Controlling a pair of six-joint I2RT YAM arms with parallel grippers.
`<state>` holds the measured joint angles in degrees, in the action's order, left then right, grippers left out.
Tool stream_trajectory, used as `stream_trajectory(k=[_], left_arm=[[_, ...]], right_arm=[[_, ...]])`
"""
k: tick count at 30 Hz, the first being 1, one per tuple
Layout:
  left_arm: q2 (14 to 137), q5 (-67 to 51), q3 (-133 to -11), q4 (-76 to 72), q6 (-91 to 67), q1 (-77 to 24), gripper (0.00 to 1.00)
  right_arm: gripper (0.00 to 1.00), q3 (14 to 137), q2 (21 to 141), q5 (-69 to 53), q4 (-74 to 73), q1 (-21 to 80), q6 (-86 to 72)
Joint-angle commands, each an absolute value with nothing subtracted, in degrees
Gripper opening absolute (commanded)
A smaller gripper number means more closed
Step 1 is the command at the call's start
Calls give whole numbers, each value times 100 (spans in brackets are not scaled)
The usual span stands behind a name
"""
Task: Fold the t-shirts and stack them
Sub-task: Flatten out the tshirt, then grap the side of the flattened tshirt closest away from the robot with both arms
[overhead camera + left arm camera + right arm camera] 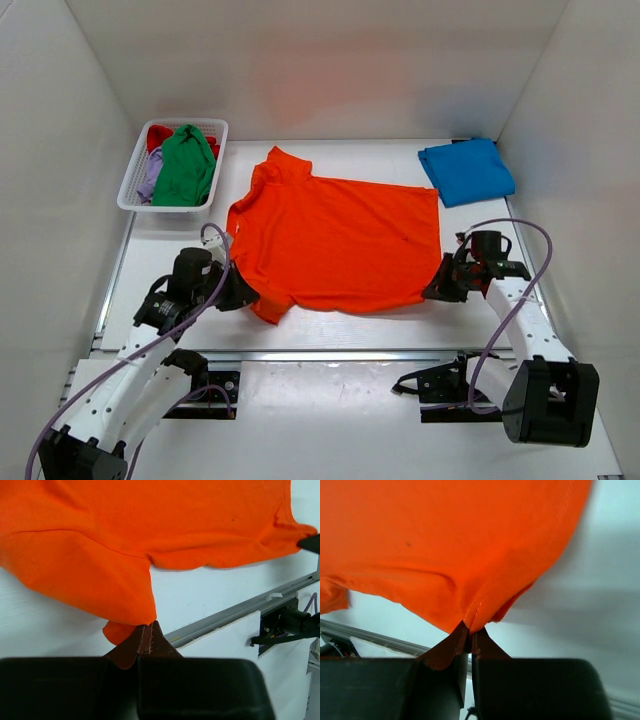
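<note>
A bright orange t-shirt [340, 240] is spread out with its near edge held up off the white table, collar towards the back left. My left gripper [250, 295] is shut on the cloth at the shirt's near-left sleeve; in the left wrist view its jaws [146, 627] pinch the orange cloth [150, 525] at the edge. My right gripper [438, 290] is shut on the near-right hem corner; the right wrist view has the hem [445, 545] caught between its fingertips [470, 632]. A folded blue t-shirt [466, 170] rests at the back right.
A white lattice basket [135, 185] at the back left holds a green shirt [185, 165], a red one [158, 135] and a lilac one [150, 180]. A metal rail [240, 612] runs along the table's near edge. White walls close in both sides and the back.
</note>
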<state>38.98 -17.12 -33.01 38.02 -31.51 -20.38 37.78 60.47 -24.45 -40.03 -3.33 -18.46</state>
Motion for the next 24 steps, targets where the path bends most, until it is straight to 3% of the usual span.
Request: stream_trajectory(k=[1,4,9,24], left_arm=[[3823,-1811,-3261,3946,-3103,-1899,0],[3858,-1750,-3339,3762,-3076,-1767,0],[4279,-1643,-3718,3569,-2760,-1398,0],[6827,-1714,-5026,2523,-2259,-1037,0]], right_arm=[[0,3543,5845,-2260,-4314,-325,-1908],[0,3550,5863,-2136,-4412,-115,-2021],[0,3507,6055,-2381,-4298,-631,-1715],[0,4429,7531,-2549,-3727,-1055,-1574]])
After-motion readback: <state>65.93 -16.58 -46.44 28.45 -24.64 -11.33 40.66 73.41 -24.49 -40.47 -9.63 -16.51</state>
